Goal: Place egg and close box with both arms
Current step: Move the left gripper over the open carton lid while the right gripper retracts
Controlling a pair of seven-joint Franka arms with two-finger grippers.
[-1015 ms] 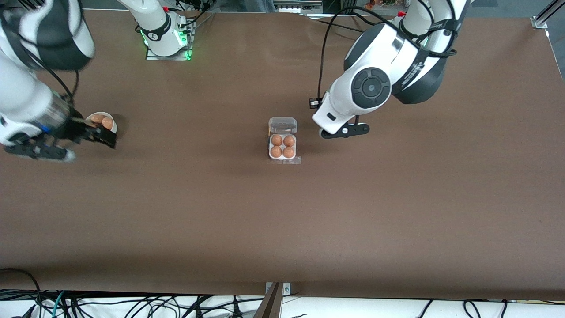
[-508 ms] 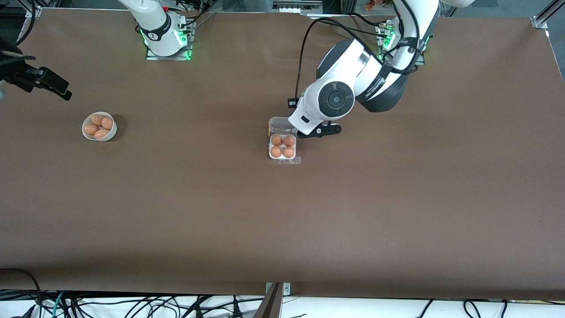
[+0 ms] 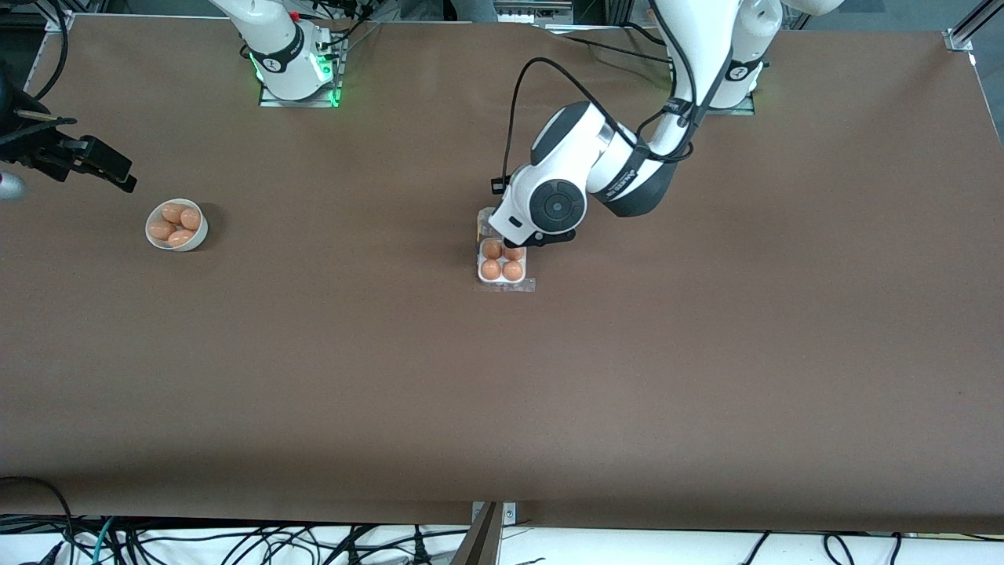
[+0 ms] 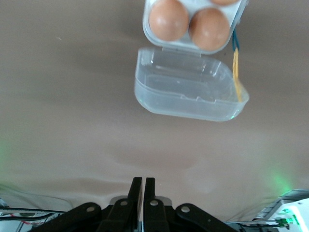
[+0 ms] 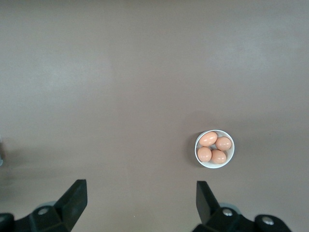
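The box [image 3: 480, 273] sits mid-table, its white tray [image 4: 147, 30] filled with several orange-brown eggs [image 3: 502, 260]; I cannot tell the task's egg from the others. Its clear lid [image 4: 190, 92] lies open and flat beside the tray. In the front view the left arm's hand [image 3: 549, 208] covers most of the lid and hides its gripper. In the left wrist view the left gripper [image 4: 143, 180] is shut on nothing, over bare table next to the lid's free edge. The right gripper [image 5: 141, 191] hangs wide open over the table at the right arm's end [image 3: 118, 171].
A round white bowl [image 3: 198, 233] with several more eggs [image 5: 215, 148] stands toward the right arm's end of the table, close to the right gripper. A yellow and blue string [image 4: 236, 63] lies along one side of the lid.
The left arm has swung in from the left arm's end until its hand is over the box's lid. The right gripper has lifted away from the bowl and then nearly stopped.
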